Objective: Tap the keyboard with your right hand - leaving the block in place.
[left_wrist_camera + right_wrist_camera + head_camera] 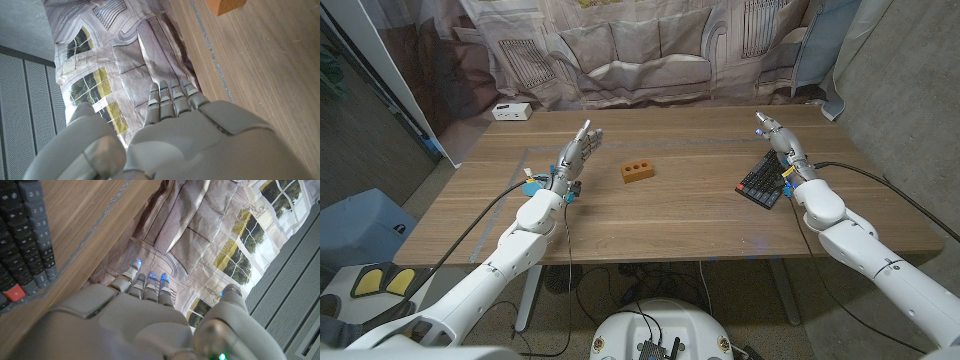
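Black and slanted near the table's right edge, the keyboard (pixel 762 180) lay just under and beside the right hand (pixel 778 137) — empty, fingers straight — with the block (pixel 637 172) well apart at mid-table.

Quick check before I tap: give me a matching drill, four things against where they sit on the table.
Things:
1. block
2. keyboard
3. white box
4. left hand

Places:
A. far left corner of the table
B. under the right hand, right side
C. middle of the table
D. raised, left of the block

Pairs: 1-C, 2-B, 3-A, 4-D
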`<control>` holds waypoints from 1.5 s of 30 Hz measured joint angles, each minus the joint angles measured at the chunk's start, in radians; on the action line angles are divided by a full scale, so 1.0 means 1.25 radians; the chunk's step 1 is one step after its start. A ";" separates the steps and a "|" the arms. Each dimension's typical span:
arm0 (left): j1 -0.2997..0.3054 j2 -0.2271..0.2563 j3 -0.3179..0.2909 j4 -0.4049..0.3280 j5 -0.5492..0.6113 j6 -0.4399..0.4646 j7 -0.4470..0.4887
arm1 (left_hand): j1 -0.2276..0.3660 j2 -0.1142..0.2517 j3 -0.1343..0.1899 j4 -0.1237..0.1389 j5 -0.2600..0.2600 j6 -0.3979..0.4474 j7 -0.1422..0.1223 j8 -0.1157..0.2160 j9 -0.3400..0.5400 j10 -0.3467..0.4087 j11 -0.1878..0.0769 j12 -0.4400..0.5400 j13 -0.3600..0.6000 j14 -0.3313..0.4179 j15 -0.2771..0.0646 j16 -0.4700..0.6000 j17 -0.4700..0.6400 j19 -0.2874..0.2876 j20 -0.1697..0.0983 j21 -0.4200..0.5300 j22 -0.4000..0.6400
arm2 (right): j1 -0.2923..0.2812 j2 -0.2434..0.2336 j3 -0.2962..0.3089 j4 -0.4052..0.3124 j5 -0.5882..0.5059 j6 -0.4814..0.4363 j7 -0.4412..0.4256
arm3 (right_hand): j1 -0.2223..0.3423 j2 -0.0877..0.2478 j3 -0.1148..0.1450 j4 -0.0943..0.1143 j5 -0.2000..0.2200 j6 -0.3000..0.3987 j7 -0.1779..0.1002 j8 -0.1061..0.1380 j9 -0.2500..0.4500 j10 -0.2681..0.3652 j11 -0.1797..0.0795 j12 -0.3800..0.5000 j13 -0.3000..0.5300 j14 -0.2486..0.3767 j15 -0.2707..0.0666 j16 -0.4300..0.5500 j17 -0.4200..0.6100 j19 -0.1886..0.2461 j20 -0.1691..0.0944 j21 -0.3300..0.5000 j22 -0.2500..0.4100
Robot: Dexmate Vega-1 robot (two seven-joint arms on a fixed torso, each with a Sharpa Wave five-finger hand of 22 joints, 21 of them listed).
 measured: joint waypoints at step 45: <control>0.019 0.051 -0.009 -0.049 -0.023 0.040 -0.035 | 0.004 0.004 0.000 -0.007 0.000 0.000 0.000 0.000 0.000 0.000 0.000 0.001 0.000 0.000 0.000 0.000 0.000 0.000 0.000 -0.005 0.000 | 0.069 0.101 -0.058 0.166 0.162 0.145 0.260 | 0.006 -0.006 -0.003 -0.003 0.000 -0.006 0.000 -0.009 0.000 0.020 0.009 0.000 0.002 0.024 0.010 0.003 0.000 0.048 0.002 0.000 0.000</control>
